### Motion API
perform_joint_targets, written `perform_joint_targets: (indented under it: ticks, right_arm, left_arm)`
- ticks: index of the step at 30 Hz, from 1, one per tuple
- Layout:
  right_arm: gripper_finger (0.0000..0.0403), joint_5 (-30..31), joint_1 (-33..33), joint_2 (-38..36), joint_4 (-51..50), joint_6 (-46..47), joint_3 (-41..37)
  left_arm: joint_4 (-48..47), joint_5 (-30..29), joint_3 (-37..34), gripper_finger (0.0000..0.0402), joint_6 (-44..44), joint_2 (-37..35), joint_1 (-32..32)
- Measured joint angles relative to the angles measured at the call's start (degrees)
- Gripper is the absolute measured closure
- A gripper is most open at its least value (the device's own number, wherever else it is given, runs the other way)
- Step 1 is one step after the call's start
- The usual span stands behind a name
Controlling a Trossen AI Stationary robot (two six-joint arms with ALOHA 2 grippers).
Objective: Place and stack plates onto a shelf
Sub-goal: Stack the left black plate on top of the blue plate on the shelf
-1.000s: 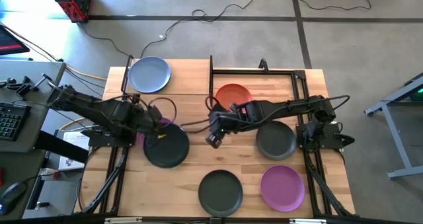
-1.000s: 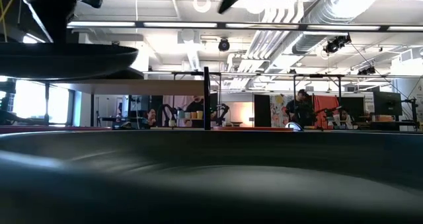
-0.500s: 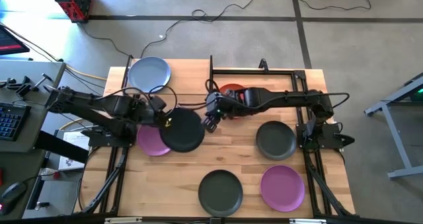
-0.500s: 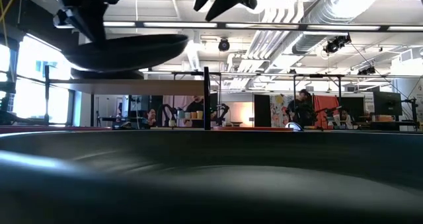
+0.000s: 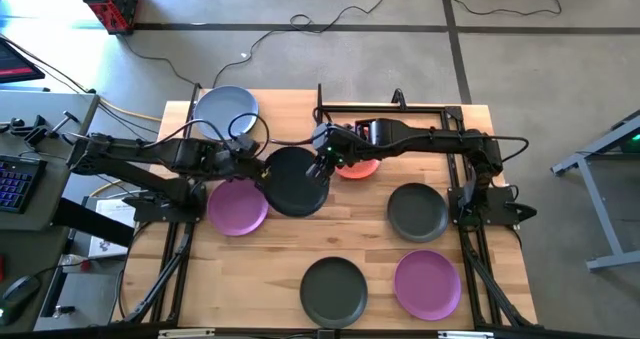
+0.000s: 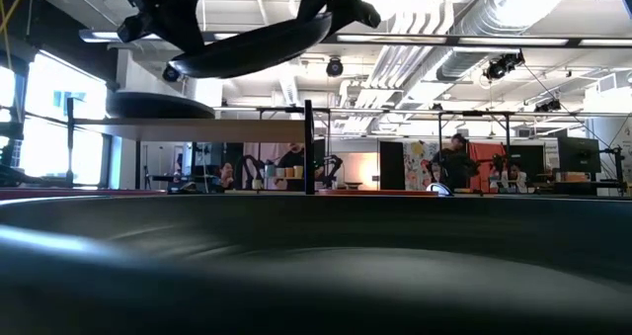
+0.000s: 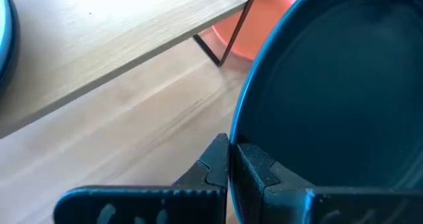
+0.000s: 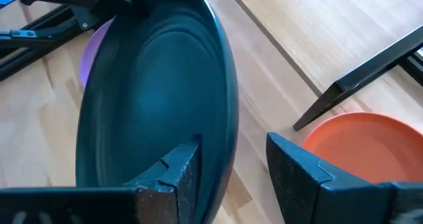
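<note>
A dark grey plate (image 5: 297,182) hangs in the air above the table's middle, with my left gripper (image 5: 262,168) shut on its left rim. My right gripper (image 5: 323,160) stands open at the plate's far right rim (image 8: 228,128), one finger over the plate's inside and one outside it. The shelf (image 5: 285,119) is at the far left and a light blue plate (image 5: 225,112) lies on it. An orange plate (image 5: 358,165) lies on the table under my right arm. A purple plate (image 5: 237,207) lies flat below my left arm. My left gripper pinches the dark grey plate's rim (image 7: 232,133) between its two fingers, one on the upper face and one beneath. It comes from the table's left, slanting down. The plate is lifted clear and tilted, its right side (image 6: 321,24) higher. My right gripper straddles the opposite rim; I cannot tell whether it touches.
Two dark grey plates (image 5: 417,212) (image 5: 334,289) and another purple plate (image 5: 428,284) lie on the near half of the table. A black metal frame (image 5: 450,114) stands at the far right. One dark plate (image 6: 316,266) fills the low view's foreground.
My left gripper has carried the dark grey plate up and toward the table's right and far side, off the purple plate, and the plate has tipped with its right rim raised. My right gripper has moved toward the far edge and now stands at the plate's rim.
</note>
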Motion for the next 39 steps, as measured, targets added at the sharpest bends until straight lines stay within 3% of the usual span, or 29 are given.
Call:
perform_joint_targets:
  ticks: [7,15,31,39]
  right_arm:
    - [0.0285,0.0,-0.4,0.0,-1.0,0.0,0.0]
    - [0.0392,0.9,-0.4,0.0,-1.6,2.2,0.0]
    - [0.0402,1.4,-1.3,0.1,-1.2,4.1,0.0]
    - [0.0401,1.4,-1.3,0.1,-0.6,2.5,0.0]
  left_arm:
    - [0.1,0.5,0.0,0.0401,0.3,0.2,1.4]
    - [1.2,0.5,0.0,0.0397,0.2,0.2,1.8]
    - [4.9,1.2,0.0,0.0381,1.8,0.2,3.9]
    - [4.8,2.0,0.0,0.0396,3.2,0.2,5.0]
